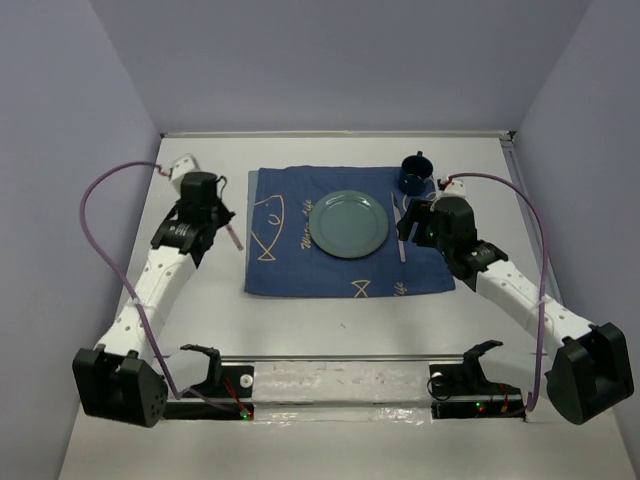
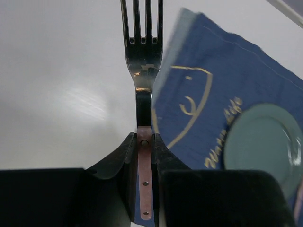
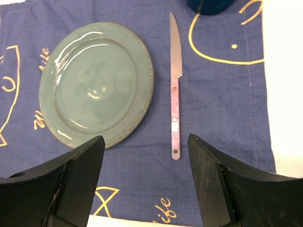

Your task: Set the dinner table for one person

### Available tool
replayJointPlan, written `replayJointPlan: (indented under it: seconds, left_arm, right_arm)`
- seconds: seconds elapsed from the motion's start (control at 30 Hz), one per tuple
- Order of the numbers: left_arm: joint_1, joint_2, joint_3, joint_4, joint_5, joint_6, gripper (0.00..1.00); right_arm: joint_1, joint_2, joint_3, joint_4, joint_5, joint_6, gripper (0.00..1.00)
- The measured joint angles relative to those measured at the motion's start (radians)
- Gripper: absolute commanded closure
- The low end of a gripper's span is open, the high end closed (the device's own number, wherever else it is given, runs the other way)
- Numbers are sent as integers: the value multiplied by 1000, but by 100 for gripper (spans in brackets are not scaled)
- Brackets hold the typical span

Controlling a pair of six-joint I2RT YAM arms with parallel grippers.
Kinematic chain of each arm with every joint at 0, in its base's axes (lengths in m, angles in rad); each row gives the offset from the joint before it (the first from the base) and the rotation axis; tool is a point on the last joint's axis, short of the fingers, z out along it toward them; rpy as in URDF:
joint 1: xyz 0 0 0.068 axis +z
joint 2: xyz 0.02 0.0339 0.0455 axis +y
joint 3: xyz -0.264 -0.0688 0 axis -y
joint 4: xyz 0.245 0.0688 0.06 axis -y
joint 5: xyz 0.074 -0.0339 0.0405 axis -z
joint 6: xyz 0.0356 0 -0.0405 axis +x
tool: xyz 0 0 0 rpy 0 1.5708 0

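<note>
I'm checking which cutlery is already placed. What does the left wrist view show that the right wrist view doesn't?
Only the left wrist: the fork, clamped by its handle in the left gripper, tines against bare white table beside the cloth's edge. Only the right wrist: the whole knife lying on the cloth beside the plate, the dark mug at the top edge, the open right gripper. Both: the green plate on the blue fish-patterned cloth.

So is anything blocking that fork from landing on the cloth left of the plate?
Nothing visible does. The left gripper holds the fork just beside the left edge of the cloth, and the strip left of the plate lies bare.
</note>
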Motion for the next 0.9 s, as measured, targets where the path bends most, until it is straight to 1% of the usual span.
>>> replayJointPlan:
  seconds: [0.03,0.07,0.1,0.17,0.43,0.57,0.67,0.9]
  left_arm:
    - [-81,31,40,18,-1,8,100]
    - [-139,66,71,34,-3,14,100]
    - [-182,106,95,43,-2,21,100]
    - [-229,183,127,60,-3,31,100]
    - [-342,433,140,99,-31,50,100]
    - [-414,555,211,95,-66,76,100]
    - [-446,615,249,106,-80,92,100]
    - [-446,695,270,114,-92,120,100]
  right_arm:
    - [0,0,-3,1,10,0,23]
    - [0,0,-6,0,19,0,23]
    - [0,0,-8,0,24,0,23]
    - [0,0,-12,-2,40,1,23]
    - [0,-17,-13,0,85,5,24]
    - [0,-15,-13,0,94,10,24]
    - [0,-10,-13,1,95,12,24]
    - [0,-3,-13,1,96,15,24]
